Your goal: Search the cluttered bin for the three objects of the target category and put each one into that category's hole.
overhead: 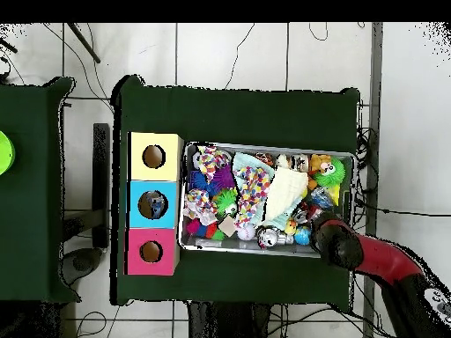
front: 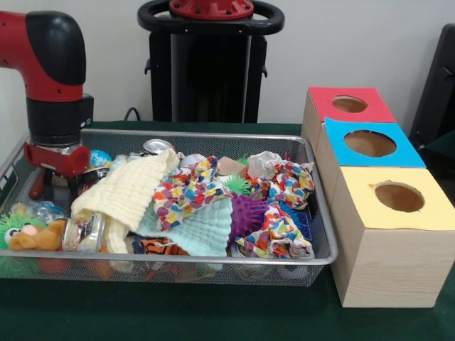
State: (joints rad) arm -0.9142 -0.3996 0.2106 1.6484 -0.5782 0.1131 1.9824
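A wire mesh bin (front: 323,249) holds a jumble of toys, cloths and cans. My gripper (front: 62,177) reaches down into its far left corner, beside a silver can (front: 156,147) and a pale yellow cloth (front: 128,188); clutter hides its tips. From above, the red arm (overhead: 339,242) covers the bin's lower right corner (overhead: 348,251). A purple spiky ball (front: 245,213), a green spiky ball (front: 237,185), a mint cloth (front: 202,229) and patterned cloths (front: 284,231) lie in the middle. An orange plush toy (front: 35,238) sits at the front left.
A wooden box (front: 387,263) stands right of the bin with a red-topped hole (front: 350,104), a blue-topped hole (front: 370,143) and a yellow-topped hole (front: 399,197). From above, something small shows inside the blue hole (overhead: 155,206). Green cloth covers the table (front: 213,312).
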